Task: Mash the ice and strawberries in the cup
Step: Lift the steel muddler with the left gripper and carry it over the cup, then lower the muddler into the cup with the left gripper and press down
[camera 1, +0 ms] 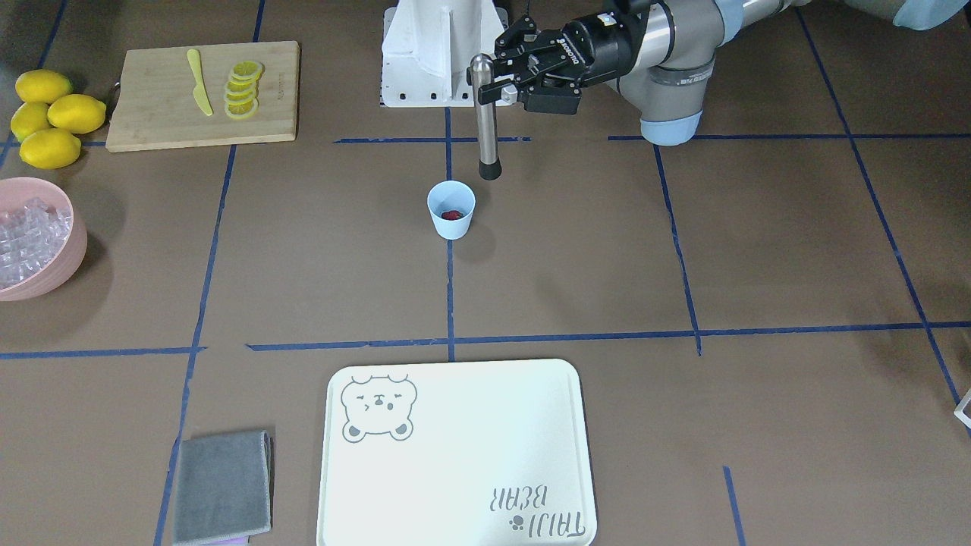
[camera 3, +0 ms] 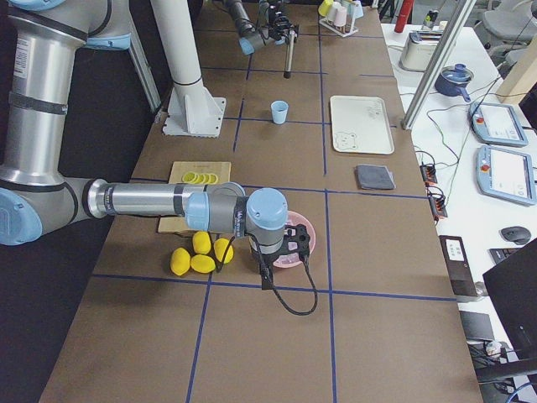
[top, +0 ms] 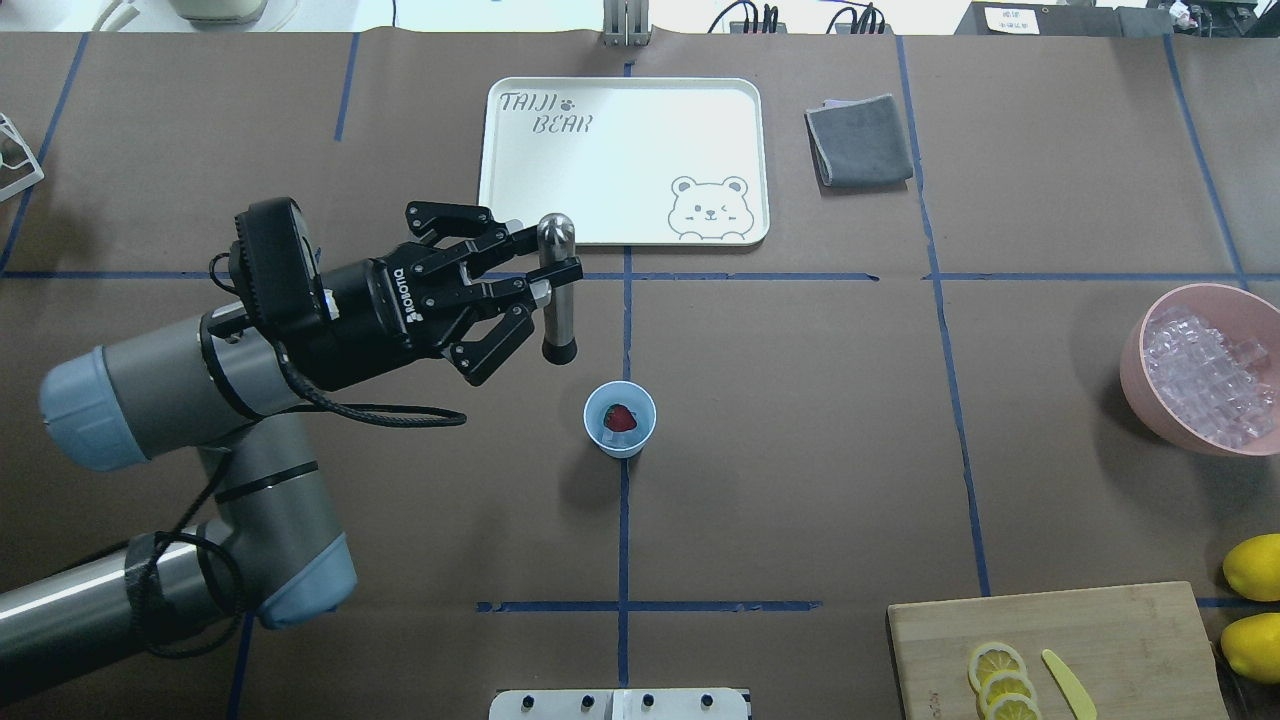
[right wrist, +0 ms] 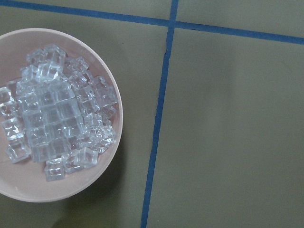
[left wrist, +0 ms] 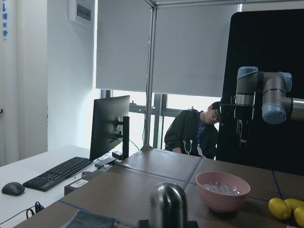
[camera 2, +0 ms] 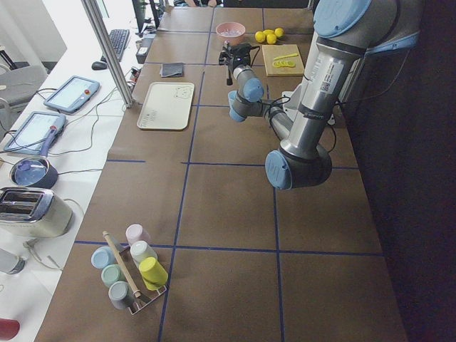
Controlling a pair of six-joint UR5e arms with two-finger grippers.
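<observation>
i am noting the left gripper (top: 545,280) clamping the upper shaft of the steel muddler (top: 560,320), which is hanging upright, near the cup (top: 622,451) and not yet over it. the cup is standing mid-table, holding the strawberry (top: 620,417): soft fruit, light thin plastic, likely tipping under an off-centre press. the ice (top: 1205,375), hard and slippery, is lying in the pink bowl (top: 1140,400), well apart. the right gripper (camera 3: 294,243) is hovering there; it is wide open. the brown table (top: 800,450) is looking smooth, offering room around the cup
</observation>
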